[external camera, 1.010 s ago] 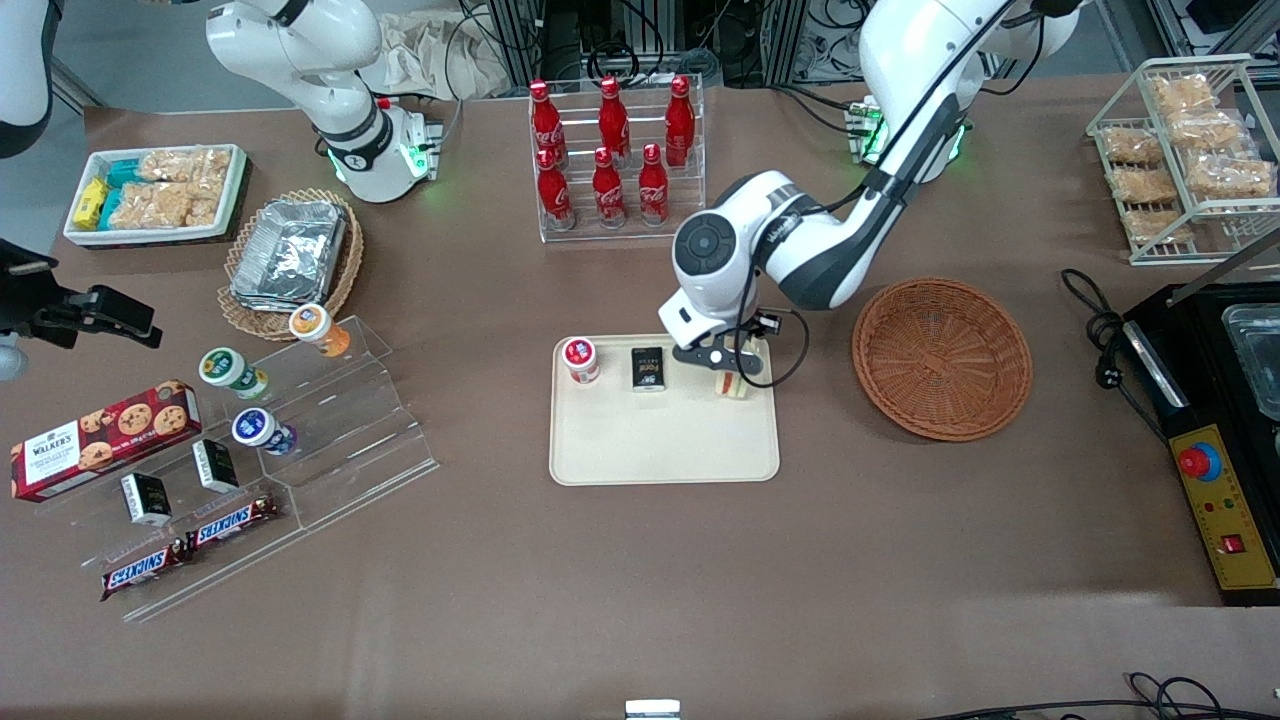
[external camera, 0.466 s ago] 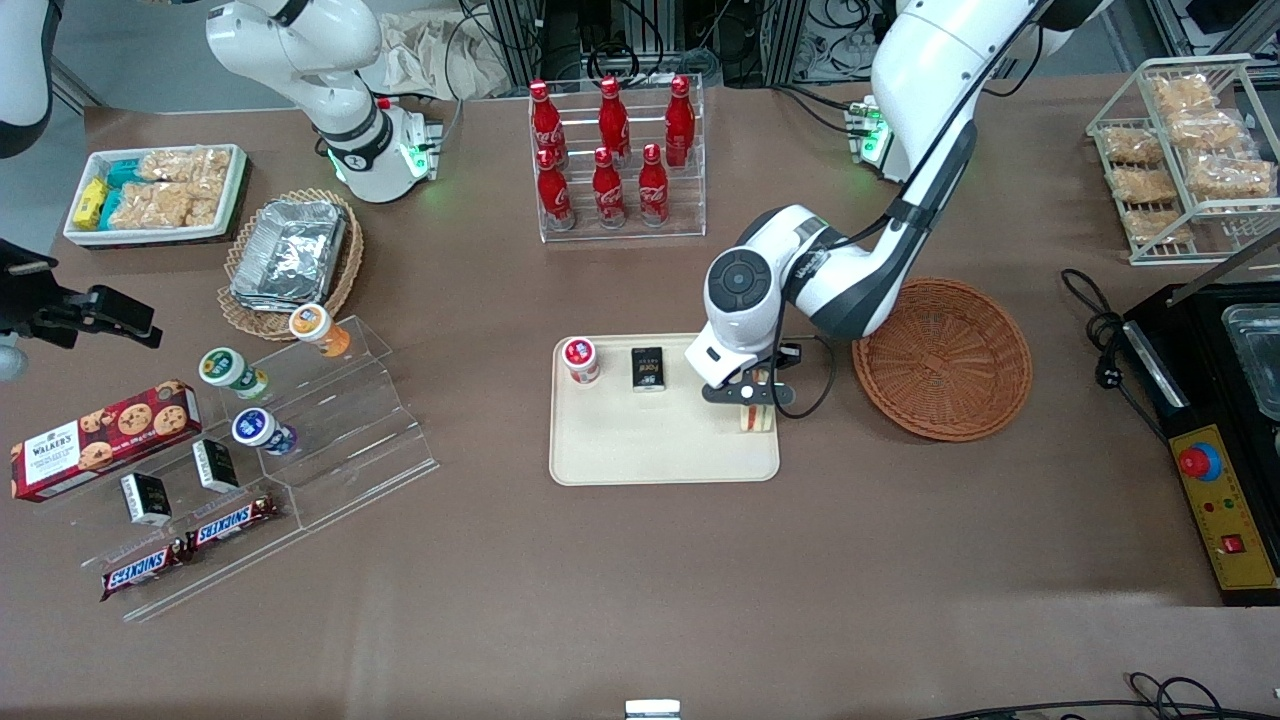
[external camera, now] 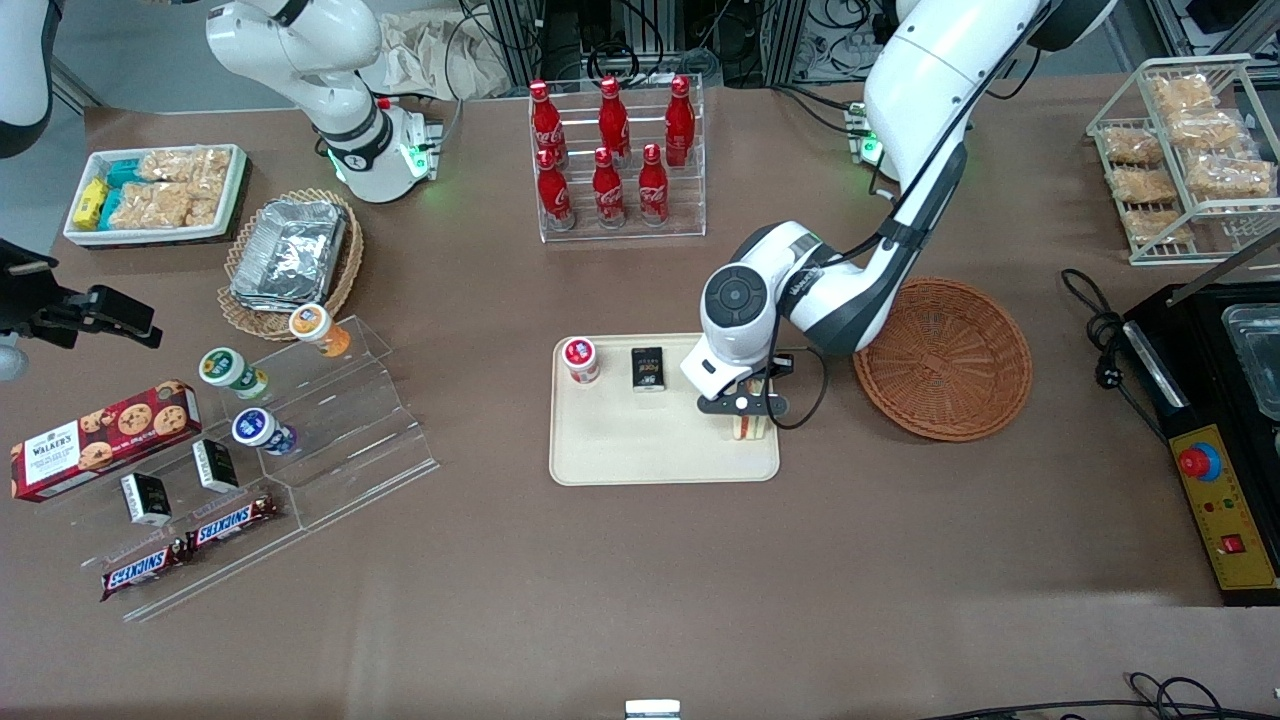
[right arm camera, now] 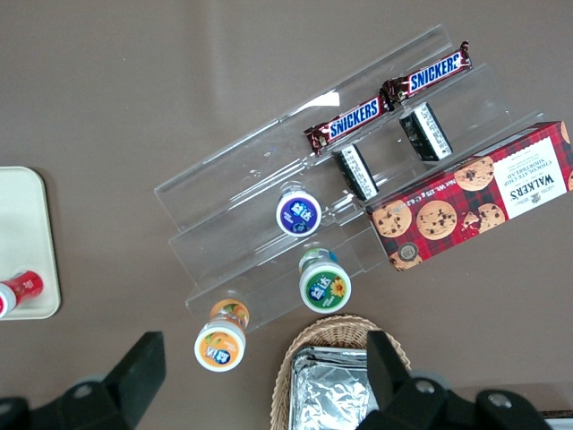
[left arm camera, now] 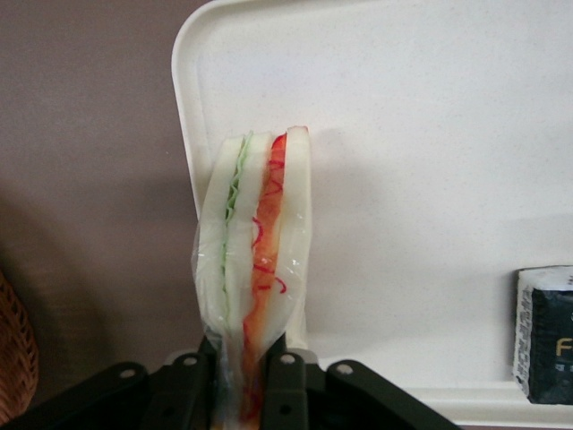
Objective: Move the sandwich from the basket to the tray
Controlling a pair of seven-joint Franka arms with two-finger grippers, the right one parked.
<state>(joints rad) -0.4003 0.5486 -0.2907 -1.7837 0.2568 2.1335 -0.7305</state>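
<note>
You are at the placing step: the gripper (external camera: 747, 412) sits over the tray (external camera: 620, 455), right of centre in the front view, and its fingers (left arm camera: 279, 385) are clamped on the sandwich (external camera: 750, 427). The wrist view shows it plainly: the sandwich (left arm camera: 255, 269) stands on edge between the two black pads, wrapped in clear film, with a green layer on one side and a red-orange one on the other. It hangs over the cream tray (left arm camera: 430, 179), close to the rounded corner, with the tray's rim running just beside it.

The reddish-brown wicker basket (external camera: 942, 358), to the right of the tray in the front view, has nothing in it, so the pick looks done. What remains, as I judge it, is the set-down and release.

For that, lower until the bottom edge of the bread meets the tray floor (I cannot tell from either view whether it touches already), then open and lift straight up. Mind the rim: the sandwich is near the tray edge that faces the basket, so a nudge toward the tray's middle would be safer. Keep clear of the small black packet (external camera: 648, 368) and the red-lidded cup (external camera: 580, 358), both farther from the front camera along the tray's upper edge.
</note>
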